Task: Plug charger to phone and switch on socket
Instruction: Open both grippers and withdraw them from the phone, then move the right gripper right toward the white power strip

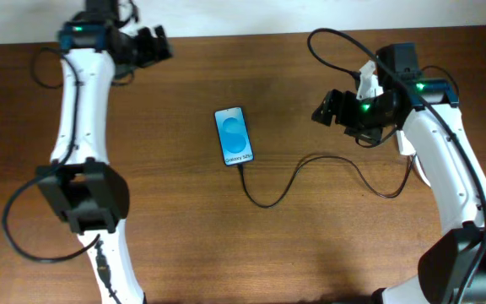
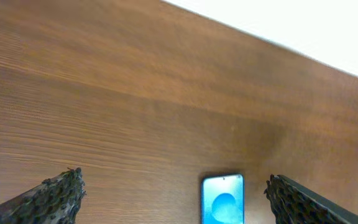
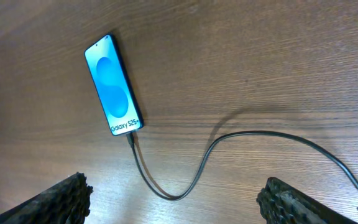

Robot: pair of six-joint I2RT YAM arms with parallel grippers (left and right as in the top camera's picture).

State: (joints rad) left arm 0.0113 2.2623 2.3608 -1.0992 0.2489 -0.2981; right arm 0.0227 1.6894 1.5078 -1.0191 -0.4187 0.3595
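The phone [image 1: 233, 135] lies face up mid-table, its blue screen lit. It also shows in the left wrist view [image 2: 222, 199] and the right wrist view [image 3: 112, 84]. The charger cable [image 1: 285, 190] runs from the phone's near end in a loop toward the right arm. Its plug tip [image 3: 131, 138] sits at the phone's bottom edge. The socket is mostly hidden under the right arm; a white part [image 1: 367, 78] shows there. My left gripper [image 1: 154, 44] is open and empty at the far left [image 2: 174, 180]. My right gripper [image 1: 326, 108] is open and empty, right of the phone, above the cable [image 3: 176, 185].
A white surface [image 2: 303, 25] lies beyond the far edge of the brown wooden table [image 1: 184, 219]. The cable's far part [image 1: 378, 187] passes under the right arm.
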